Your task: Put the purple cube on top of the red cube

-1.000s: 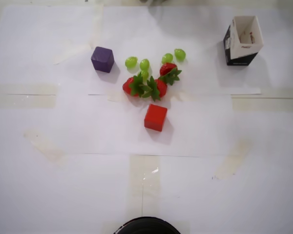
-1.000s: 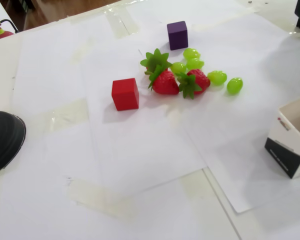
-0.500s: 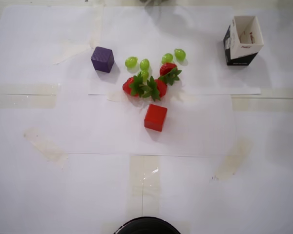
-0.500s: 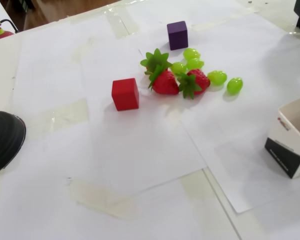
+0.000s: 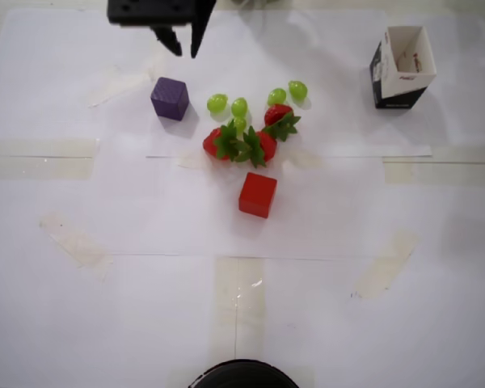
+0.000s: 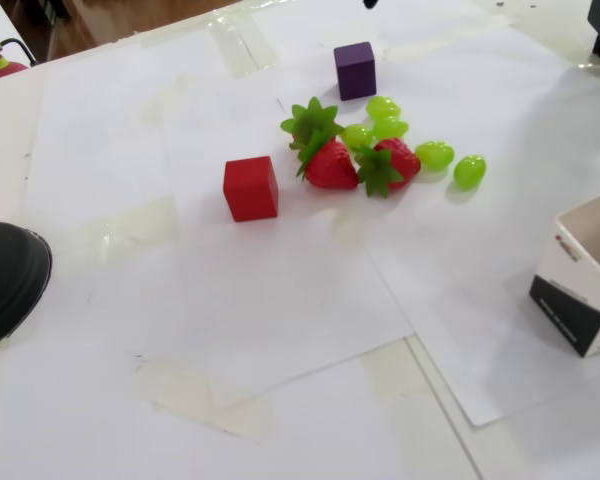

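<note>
Robot tool above a purple cube, with a red cube waiting nearer the table's middle

In the overhead view, left to right: the purple cube (image 5: pixel 170 98) sits free on white paper, the tool (image 5: pixel 185 44) just beyond it, its tips slightly spread and holding nothing; then toy strawberries (image 5: pixel 248 139), the red cube (image 5: pixel 258 195) below them. The purple block looks light, rigid and matte; two opposite flat sides seem best to pinch

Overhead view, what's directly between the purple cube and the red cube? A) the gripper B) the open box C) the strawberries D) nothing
C: the strawberries lie between the purple cube and the red cube; the box stands far right, and the gripper is at the top edge, above the purple cube.
</note>
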